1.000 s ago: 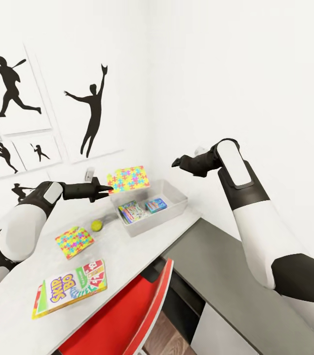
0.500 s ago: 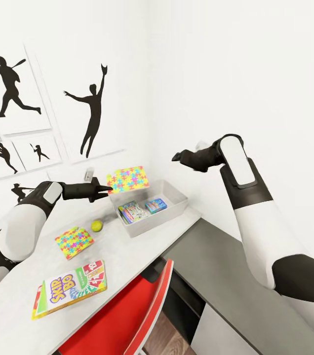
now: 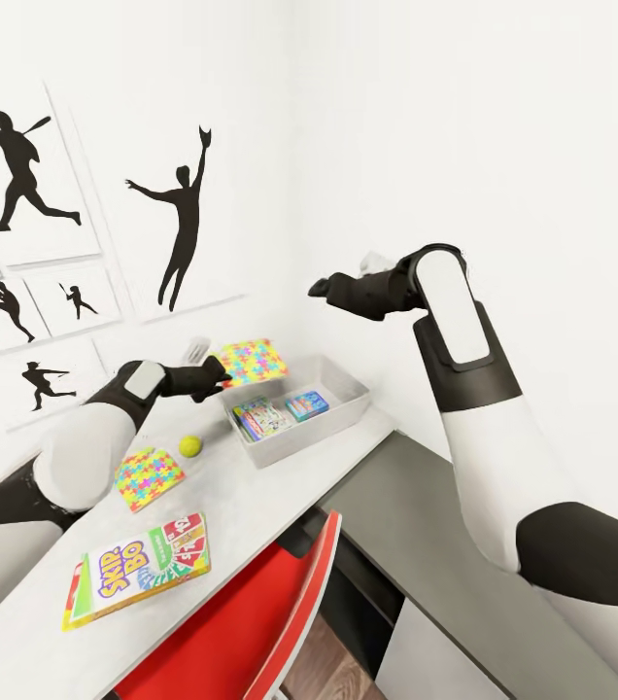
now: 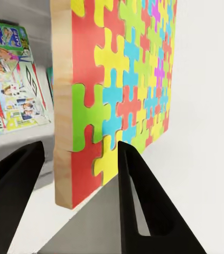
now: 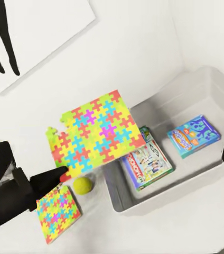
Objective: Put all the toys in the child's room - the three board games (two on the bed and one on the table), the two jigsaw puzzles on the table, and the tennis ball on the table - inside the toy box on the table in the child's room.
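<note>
One larger jigsaw puzzle (image 3: 250,362) hangs in the air over the table's (image 3: 251,506) far end, pinched at its corner by the left gripper (image 3: 218,373). In the left wrist view the black fingers (image 4: 138,201) sit on either side of the puzzle's (image 4: 120,90) wooden edge, closed on it, and the board stands nearly on edge. From the right wrist view the puzzle (image 5: 99,137) floats above the near-left rim of the toy box (image 5: 207,90), partly overlapping it, with the left gripper (image 5: 56,177) at its lower corner.

Below it, inside the toy box (image 3: 343,384), lie two board games: the green-bordered one (image 3: 262,417) and the blue one (image 3: 306,403), side by side. Just beside the box on the table sits the tennis ball (image 3: 189,445). Nearer the robot lies the smaller jigsaw puzzle (image 3: 146,477), flat, and nearer still the SKIP-BO box (image 3: 139,569), close to the table's front edge.

The right gripper (image 3: 321,287) is raised well above the toy box, apart from everything; whether its jaws are wide or narrow cannot be told. A red chair (image 3: 251,632) stands at the table's edge, and black sports silhouettes (image 3: 183,224) hang on the white wall.
</note>
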{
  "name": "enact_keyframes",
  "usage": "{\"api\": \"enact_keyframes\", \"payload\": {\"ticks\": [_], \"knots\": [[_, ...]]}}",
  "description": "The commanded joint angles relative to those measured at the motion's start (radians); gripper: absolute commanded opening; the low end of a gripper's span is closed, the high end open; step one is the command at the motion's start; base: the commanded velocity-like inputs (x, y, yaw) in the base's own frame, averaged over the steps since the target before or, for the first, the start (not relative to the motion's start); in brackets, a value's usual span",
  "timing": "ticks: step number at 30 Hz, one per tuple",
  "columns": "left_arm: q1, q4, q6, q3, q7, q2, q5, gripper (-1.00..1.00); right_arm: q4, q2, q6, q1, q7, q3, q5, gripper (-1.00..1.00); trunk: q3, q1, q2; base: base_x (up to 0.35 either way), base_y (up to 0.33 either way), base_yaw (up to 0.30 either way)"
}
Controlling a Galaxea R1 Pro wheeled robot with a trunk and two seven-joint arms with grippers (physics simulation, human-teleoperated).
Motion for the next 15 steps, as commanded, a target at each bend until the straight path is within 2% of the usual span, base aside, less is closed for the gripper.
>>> {"api": "enact_keyframes", "payload": {"ticks": [1,6,10,15], "knots": [[-0.001,0.005,-0.008,0.005,0.018,-0.01,0.009,-1.0,-0.001,0.009,0.003,-0.001,-0.015,0.001,-0.007,1.0,-0.002,0.001,-0.002,0.0,0.0,0.0],[-0.001,0.018,-0.054,0.008,0.046,-0.07,0.027,-1.0,-0.001,0.029,0.005,-0.001,-0.053,0.001,-0.007,1.0,-0.002,0.001,-0.002,0.0,0.0,0.0],[-0.001,0.042,-0.061,0.009,0.054,-0.085,0.033,-1.0,-0.002,0.031,0.005,-0.001,-0.062,0.001,-0.008,1.0,-0.002,0.001,-0.002,0.0,0.0,0.0],[-0.001,0.05,-0.064,0.009,0.056,-0.089,0.039,-1.0,-0.002,0.032,0.005,0.0,-0.064,0.001,-0.008,1.0,-0.002,0.001,-0.002,0.0,0.0,0.0]]}}
